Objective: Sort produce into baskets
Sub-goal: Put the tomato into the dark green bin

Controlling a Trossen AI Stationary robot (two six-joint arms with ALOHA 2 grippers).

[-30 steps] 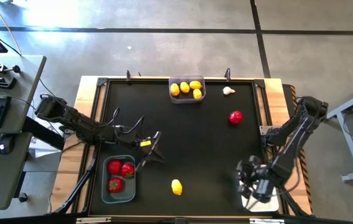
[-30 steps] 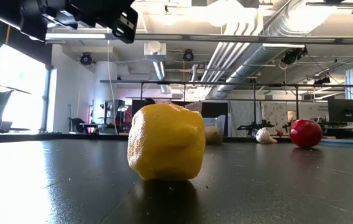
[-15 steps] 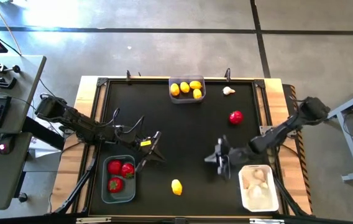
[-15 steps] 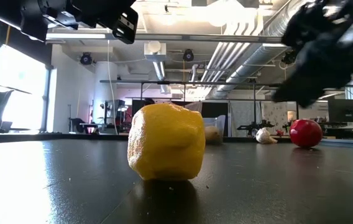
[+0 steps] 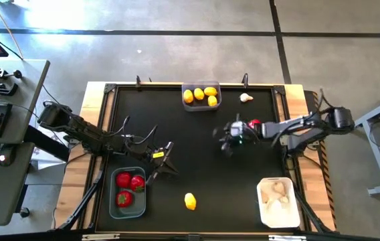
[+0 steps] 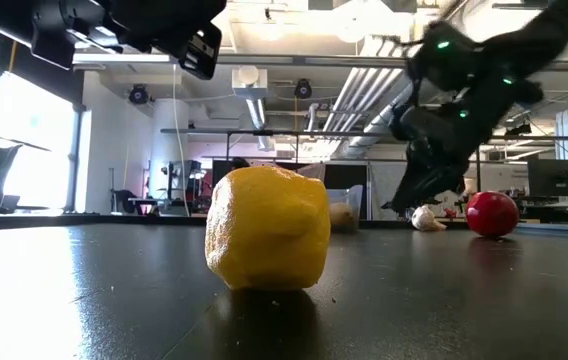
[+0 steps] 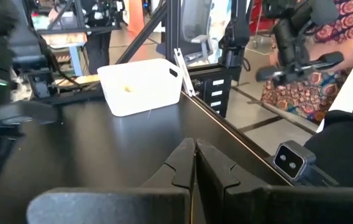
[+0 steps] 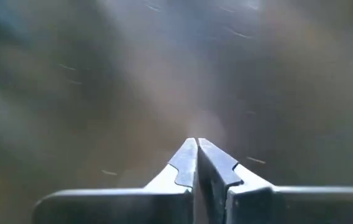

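Your right gripper (image 5: 229, 138), fingers pressed together and empty, hangs just left of the round red fruit (image 5: 254, 124); you'll likely need to open over it next. Your left gripper (image 5: 166, 161), also closed and empty, waits beside the grey-green bin (image 5: 113, 203).

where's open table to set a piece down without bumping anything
Bare mat lies between the loose lemon and the white bin, and in the far left corner beside the lemon bin. It is crowded by the tomato, where the right claw hangs, and at the left claw by the tomato bin.
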